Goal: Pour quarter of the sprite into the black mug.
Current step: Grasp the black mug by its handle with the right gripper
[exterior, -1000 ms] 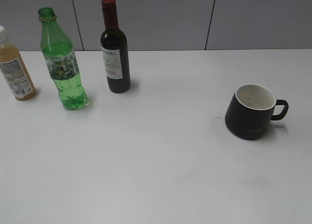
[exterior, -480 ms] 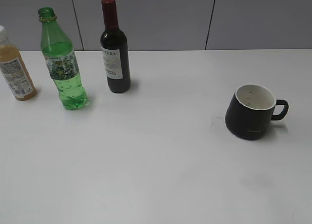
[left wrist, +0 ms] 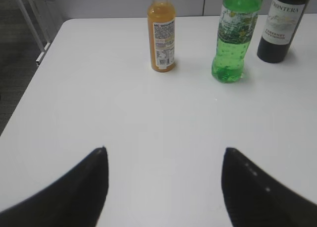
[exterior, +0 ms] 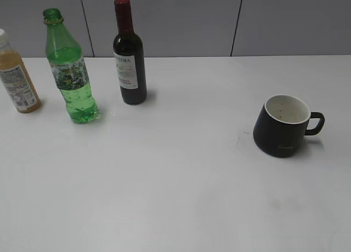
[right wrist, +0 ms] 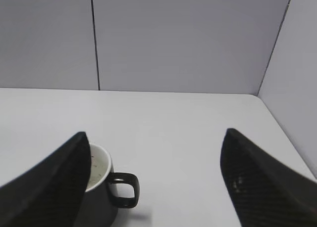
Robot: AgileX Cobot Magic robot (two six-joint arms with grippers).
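The sprite [exterior: 70,71], a green bottle with a green cap, stands upright at the far left of the white table; it also shows in the left wrist view [left wrist: 235,36]. The black mug [exterior: 282,127] with white inside stands at the right, handle pointing right; in the right wrist view the black mug [right wrist: 106,187] is partly hidden behind the left finger. My left gripper [left wrist: 164,150] is open and empty, well short of the sprite. My right gripper [right wrist: 156,135] is open and empty, with the mug's handle just inside its left finger. Neither gripper shows in the exterior view.
A dark wine bottle [exterior: 129,57] with a red cap stands right of the sprite. An orange-juice bottle [exterior: 16,76] stands at the left edge. The table's left edge [left wrist: 34,71] drops off beside the juice bottle. Grey wall panels [right wrist: 173,39] stand behind the table.
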